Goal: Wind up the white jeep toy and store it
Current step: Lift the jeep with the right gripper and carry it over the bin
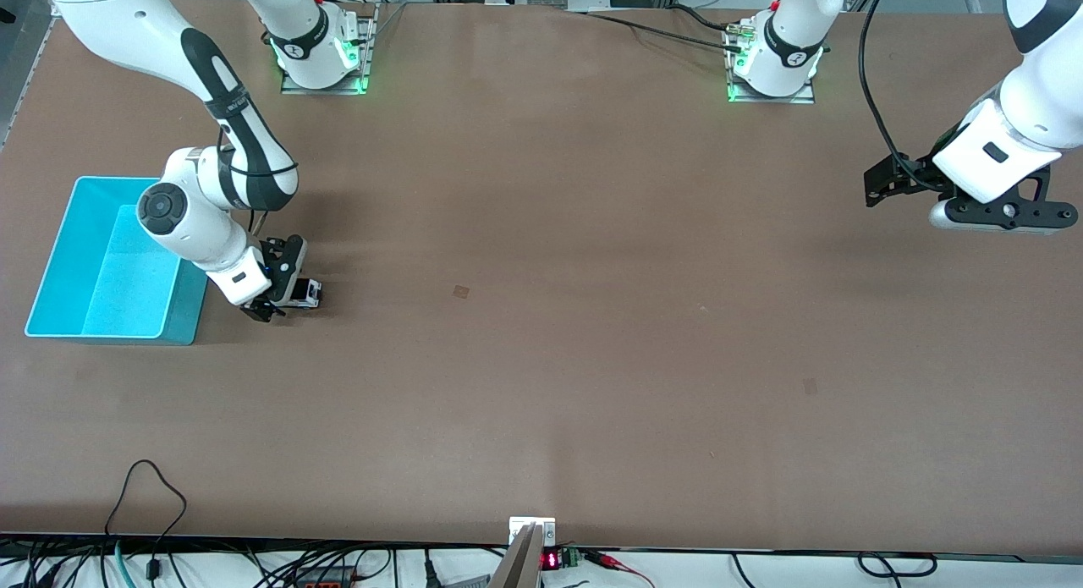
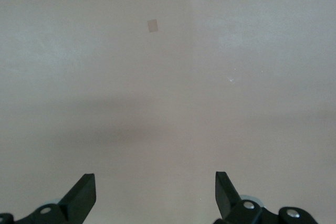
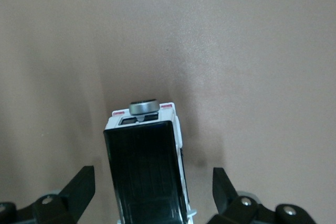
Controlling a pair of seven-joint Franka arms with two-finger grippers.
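The white jeep toy (image 1: 310, 293), boxy with a black roof, stands on the brown table beside the cyan bin (image 1: 118, 183), on the side toward the left arm's end. My right gripper (image 1: 290, 295) is low over it and open. In the right wrist view the jeep (image 3: 144, 166) sits between the two fingers of the right gripper (image 3: 152, 176), with a gap on each side; a spare wheel shows at its end. My left gripper (image 1: 884, 184) is open and empty, waiting above the table at the left arm's end; the left wrist view shows it (image 2: 155, 181) over bare table.
The cyan bin holds nothing that I can see. A small square patch (image 1: 461, 291) marks the table near its middle, and another patch (image 1: 810, 386) lies toward the left arm's end. Cables run along the table's edge nearest the front camera.
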